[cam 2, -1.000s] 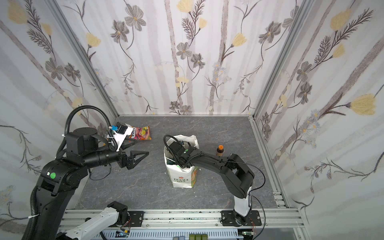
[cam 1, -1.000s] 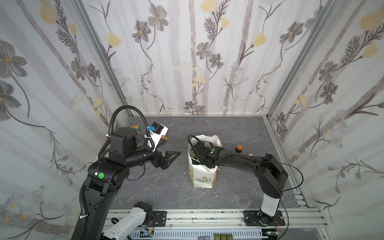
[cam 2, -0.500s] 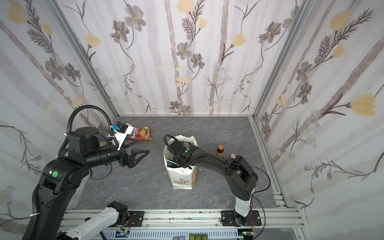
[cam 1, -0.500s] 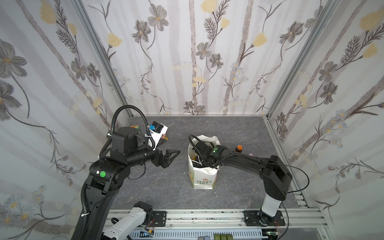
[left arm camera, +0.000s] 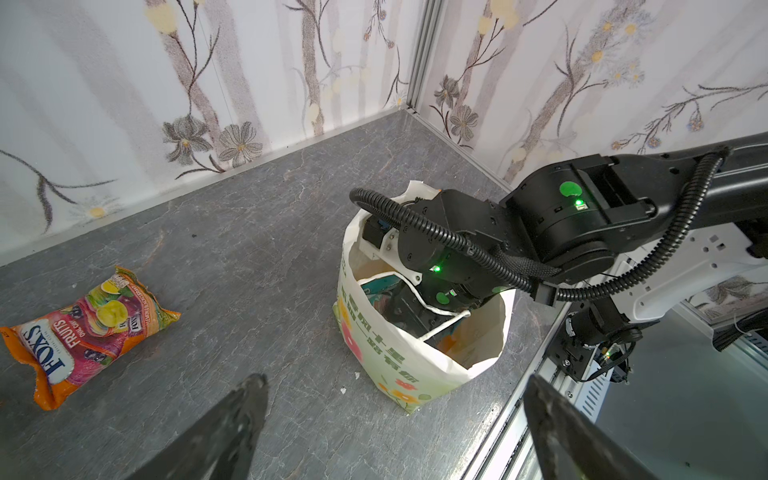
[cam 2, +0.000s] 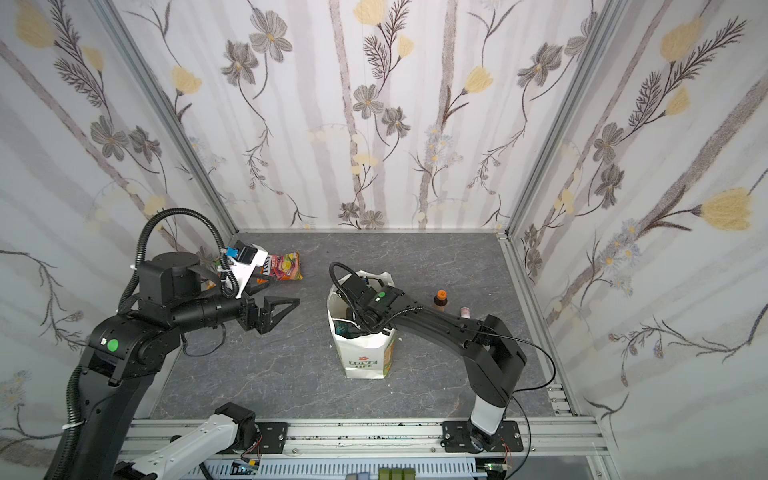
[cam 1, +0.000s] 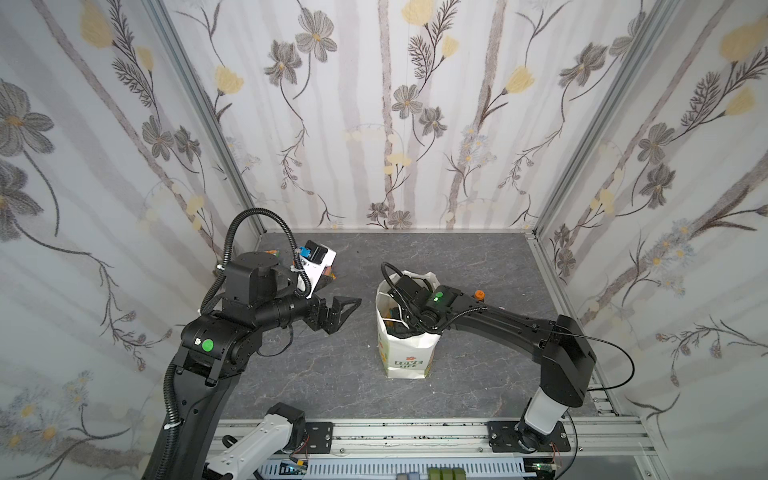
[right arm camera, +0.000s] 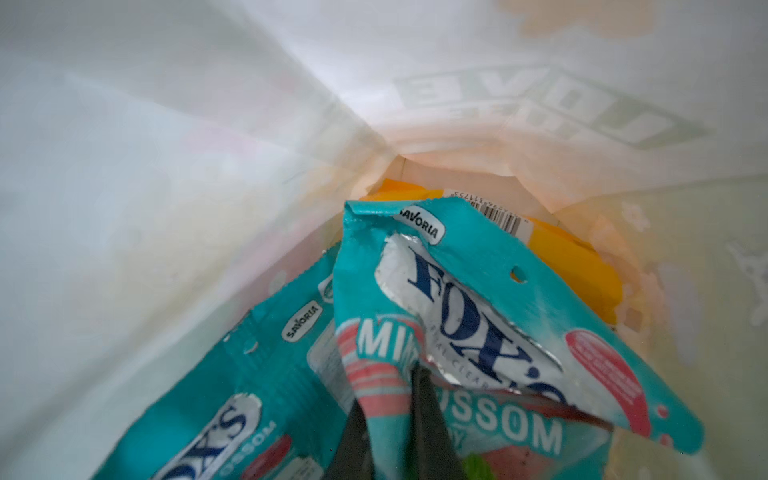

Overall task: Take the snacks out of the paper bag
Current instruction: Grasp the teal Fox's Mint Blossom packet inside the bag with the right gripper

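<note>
**Right arm's elbow swings outward while its gripper bites a teal packet inside the bag**

Compared with a second ago, the right arm's elbow sits further out toward the right side of the cell. Its wrist stays plunged into the mouth of the tall white paper carrier bag with green "LOVE LIFE" print. The bag stands upright in much the same spot on the grey stone-patterned tabletop. The left arm has barely shifted.

In the right wrist view, the right gripper shows two dark fingers drawn close together. They pinch a fold of a crinkly teal foil packet marked "FOX'S". Beside it lies a second teal foil packet, and a yellow-orange packet lies deeper in the bag. All three are still inside the white paper walls. In both top views the bag hides that gripper.

The left gripper hangs above the table, left of the bag and apart from it. Its jaws are spread wide and hold nothing.

One orange-and-pink foil packet reading "FOX'S FRUITS" lies flat on the table near the back left, well apart from the bag. A small brown bottle with an orange cap stands to the right of the bag. A tiny white-and-pink container sits just beside the bottle.
</note>
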`<state>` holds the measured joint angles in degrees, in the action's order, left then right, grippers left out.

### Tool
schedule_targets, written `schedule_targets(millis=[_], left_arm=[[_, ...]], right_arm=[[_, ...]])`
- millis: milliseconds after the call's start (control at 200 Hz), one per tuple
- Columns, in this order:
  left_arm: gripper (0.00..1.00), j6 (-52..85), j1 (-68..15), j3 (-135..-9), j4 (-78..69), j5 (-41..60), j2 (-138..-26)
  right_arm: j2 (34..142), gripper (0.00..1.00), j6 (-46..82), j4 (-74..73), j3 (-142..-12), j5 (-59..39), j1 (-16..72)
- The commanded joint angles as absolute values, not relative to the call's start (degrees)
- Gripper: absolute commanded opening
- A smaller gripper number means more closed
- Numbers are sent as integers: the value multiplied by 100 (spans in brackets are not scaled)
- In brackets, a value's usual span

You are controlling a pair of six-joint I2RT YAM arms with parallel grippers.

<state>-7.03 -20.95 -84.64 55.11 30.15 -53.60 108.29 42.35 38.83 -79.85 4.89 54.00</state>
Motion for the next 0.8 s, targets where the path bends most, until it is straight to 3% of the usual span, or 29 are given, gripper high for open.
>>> schedule_targets(millis=[0,794], left_arm=[[97,-686,-2105,-8481,5354,2988,-5338],[97,-634,-2102,-8411,5325,2949,-5276]], right_arm=[[10728,0,4203,3867,-8114,572,5397],[10521,0,4061,4507,-9025,1037,5361]])
